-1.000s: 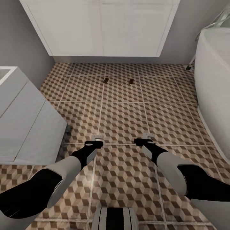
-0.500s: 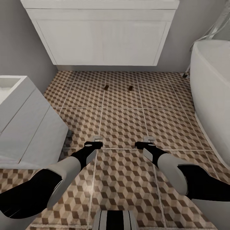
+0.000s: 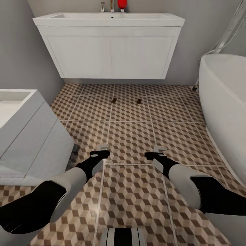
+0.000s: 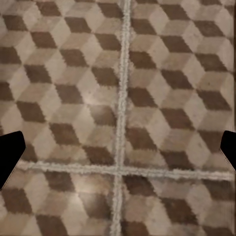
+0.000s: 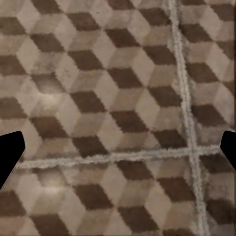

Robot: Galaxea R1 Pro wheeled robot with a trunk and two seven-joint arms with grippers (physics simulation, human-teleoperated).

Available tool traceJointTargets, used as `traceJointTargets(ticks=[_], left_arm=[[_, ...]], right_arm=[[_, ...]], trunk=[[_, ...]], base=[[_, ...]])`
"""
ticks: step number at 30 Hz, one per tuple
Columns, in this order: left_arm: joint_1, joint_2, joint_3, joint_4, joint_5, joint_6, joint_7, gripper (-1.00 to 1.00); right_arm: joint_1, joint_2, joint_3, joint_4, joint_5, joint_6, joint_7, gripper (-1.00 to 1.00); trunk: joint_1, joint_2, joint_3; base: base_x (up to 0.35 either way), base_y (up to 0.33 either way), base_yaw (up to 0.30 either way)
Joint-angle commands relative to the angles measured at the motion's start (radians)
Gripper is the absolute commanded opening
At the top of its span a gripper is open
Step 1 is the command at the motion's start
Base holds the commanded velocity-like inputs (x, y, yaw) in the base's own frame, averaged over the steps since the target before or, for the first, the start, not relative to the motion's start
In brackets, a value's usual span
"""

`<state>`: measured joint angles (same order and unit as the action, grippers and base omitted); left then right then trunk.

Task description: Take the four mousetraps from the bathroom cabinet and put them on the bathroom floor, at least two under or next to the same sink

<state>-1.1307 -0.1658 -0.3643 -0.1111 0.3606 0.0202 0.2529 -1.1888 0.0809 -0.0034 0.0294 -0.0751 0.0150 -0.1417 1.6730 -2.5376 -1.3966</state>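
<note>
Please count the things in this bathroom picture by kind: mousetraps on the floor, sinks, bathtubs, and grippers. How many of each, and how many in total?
Mousetraps on the bathroom floor: 2, the left mousetrap and the right mousetrap
Bathroom sink: 1
Bathtub: 1
Grippers: 2, the left gripper and the right gripper
Total: 6

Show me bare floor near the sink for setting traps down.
Bare tiles stretch between the two mousetraps and both grippers. It narrows rightward by the bathtub and leftward by the white unit.
</note>
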Motion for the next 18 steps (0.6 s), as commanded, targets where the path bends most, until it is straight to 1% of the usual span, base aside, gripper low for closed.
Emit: traceJointTargets(ticks=[1,18], left_arm=[[0.000,0.000,-0.008,-0.001,0.009,0.001,0.005,1.00],[0.000,0.002,-0.007,0.003,0.010,-0.002,0.005,1.00]], right_arm=[[-0.001,0.000,0.000,0.001,-0.008,0.000,-0.002,1.00],[-0.001,0.000,0.000,0.001,-0.007,0.002,-0.003,1.00]], trunk=[[-0.001,0.000,0.003],[-0.008,0.004,0.069]], base=[[0.000,0.000,0.000],[0.000,0.000,0.000]])
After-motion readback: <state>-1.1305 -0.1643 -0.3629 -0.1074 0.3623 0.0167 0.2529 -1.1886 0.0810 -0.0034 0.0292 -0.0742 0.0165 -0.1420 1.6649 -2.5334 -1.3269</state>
